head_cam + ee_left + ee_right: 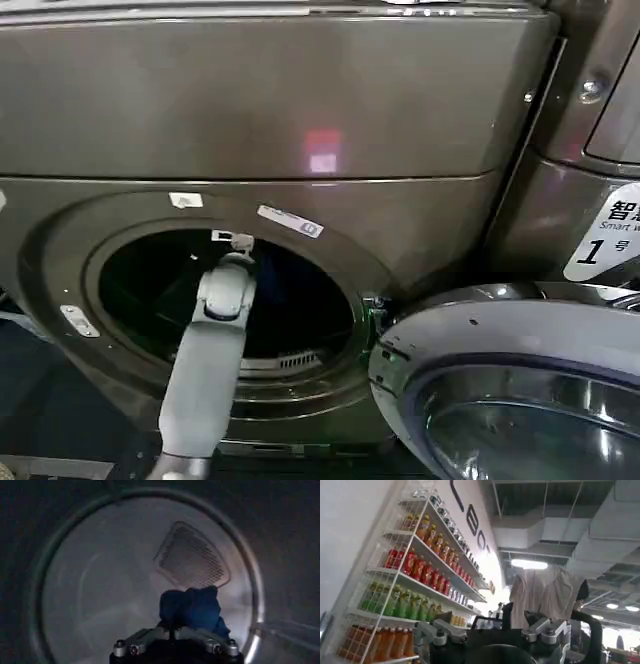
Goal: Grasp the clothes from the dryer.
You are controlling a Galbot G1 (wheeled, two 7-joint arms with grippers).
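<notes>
Inside, left pincer (172, 630) on clothes (192, 607).

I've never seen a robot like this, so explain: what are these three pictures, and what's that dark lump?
The robot has two arms, each with a camera, plus one on its head. The head picture shows the dryer with its round door swung open and the left arm reaching inside. The left wrist picture looks into the drum: the left gripper is right by the clothes, a small soft lump, looking dark blue. Whether it's grasped, I can't tell. The right wrist picture shows the right gripper, fingers apart and empty, facing shelves of drink bottles.
</notes>
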